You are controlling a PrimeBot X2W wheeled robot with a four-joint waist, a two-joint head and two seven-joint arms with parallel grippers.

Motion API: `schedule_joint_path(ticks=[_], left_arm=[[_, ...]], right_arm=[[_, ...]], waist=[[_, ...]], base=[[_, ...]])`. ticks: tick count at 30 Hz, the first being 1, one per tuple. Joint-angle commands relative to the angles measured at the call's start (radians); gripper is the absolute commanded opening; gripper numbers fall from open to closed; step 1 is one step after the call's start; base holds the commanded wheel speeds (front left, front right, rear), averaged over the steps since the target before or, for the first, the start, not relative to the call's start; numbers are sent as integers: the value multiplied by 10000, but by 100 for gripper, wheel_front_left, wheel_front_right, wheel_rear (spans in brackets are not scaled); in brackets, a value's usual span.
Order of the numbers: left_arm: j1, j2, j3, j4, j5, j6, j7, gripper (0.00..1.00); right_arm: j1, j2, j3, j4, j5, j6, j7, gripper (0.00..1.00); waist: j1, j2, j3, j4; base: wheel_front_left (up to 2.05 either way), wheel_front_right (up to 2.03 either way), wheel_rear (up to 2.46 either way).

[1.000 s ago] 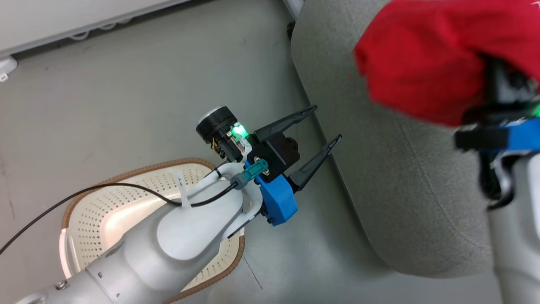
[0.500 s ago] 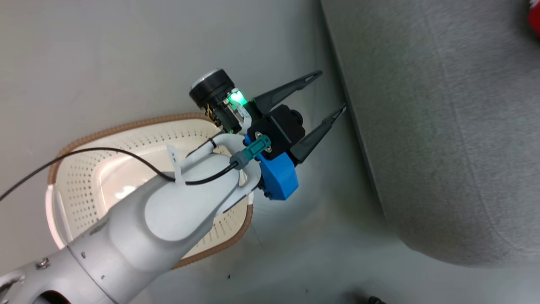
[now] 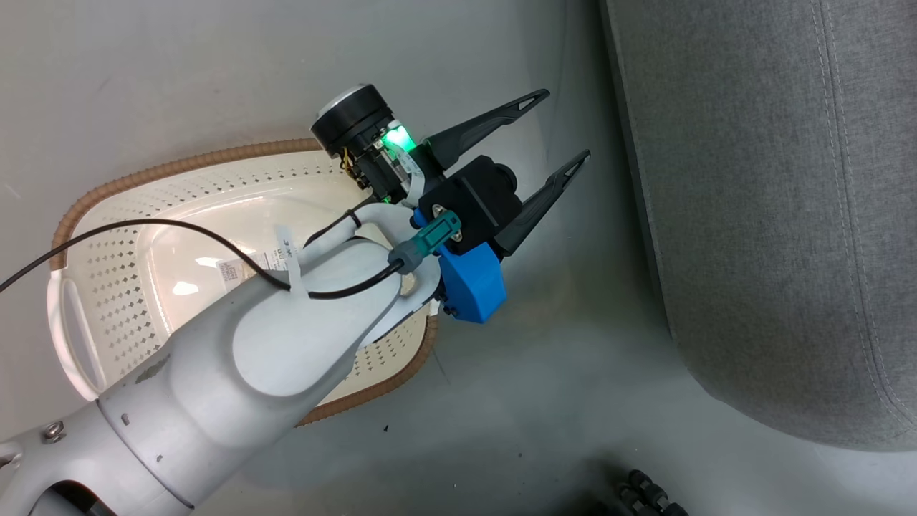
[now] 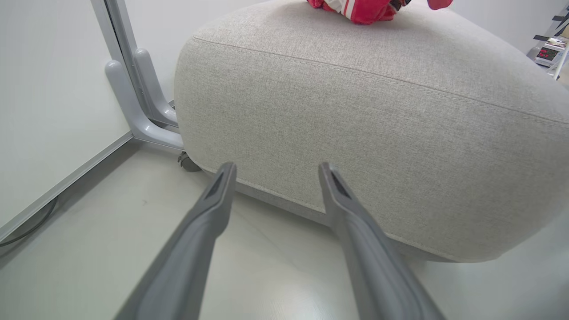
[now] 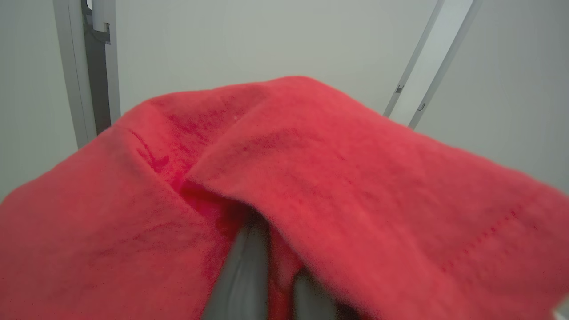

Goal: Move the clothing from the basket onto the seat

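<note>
Since one second ago the head camera has swung, so the whole head view has shifted; the plain red garment (image 5: pixel 311 169) that showed at its upper right then is now seen from the right wrist view, draped over the right gripper (image 5: pixel 273 266); that gripper's fingers are drawn close together and pinch the fabric between them, and whether it hangs over the seat (image 3: pixel 774 215) cannot be told from that view. Left gripper (image 3: pixel 566 123) holds nothing, fingers spread wide, poised over the floor (image 3: pixel 215 72) between the basket (image 3: pixel 107 287) and the seat, pointing at the seat's side; the basket stands on the floor near the seat but apart from it; its visible bottom carries no clothing, though the left forearm hides part of it. Jersey (image 4: pixel 360 9), red with white trim, lies bunched on top of the seat in the left wrist view. Assessment: the task looks nearly done, with the held garment yet to be set down. Handling: the cloth is judged light, limp and not fragile; it folds over the fingers and will sag and trail; best hold is a gathered fold near its middle; on release it may cling to the fingers, so a clean opening above the seat is advised.
</note>
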Motion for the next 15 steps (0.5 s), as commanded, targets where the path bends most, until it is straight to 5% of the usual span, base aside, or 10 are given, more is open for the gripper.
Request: schedule_joint_path(ticks=[1, 5, 6, 7, 8, 9, 15], left_arm=[[-140, 99, -17, -54, 14, 25, 55, 100], [-138, 141, -38, -66, -31, 58, 54, 100], [-125, 149, -41, -64, -42, 67, 50, 100], [-98, 163, -48, -56, -53, 80, 41, 100], [-98, 163, -48, -56, -53, 80, 41, 100], [-29, 186, -52, -24, -96, 86, 2, 100], [211, 141, -80, 91, -199, 107, -147, 100]], right_arm=[[-77, 192, 69, 238, -109, -9, -3, 0], [108, 389, 1, 420, -161, -11, -3, 0], [179, 431, -33, 389, -171, -11, -3, 24], [268, 479, -52, 344, -200, -9, -3, 65], [268, 479, -52, 344, -200, -9, -3, 65], [457, 579, -92, 247, -225, -11, -3, 100], [1232, 882, -51, -135, -367, -11, -3, 100]], waist=[[-2, -1, 19, -26], [-2, -1, -6, -75], [-2, -1, -29, -88], [-2, -1, -66, -103], [-2, -1, -66, -103], [-2, -1, -180, -133], [-2, -1, -693, -197]], base=[[0, 0, 0], [0, 0, 0], [0, 0, 0], [0, 0, 0], [0, 0, 0], [0, 0, 0], [0, 0, 0]])
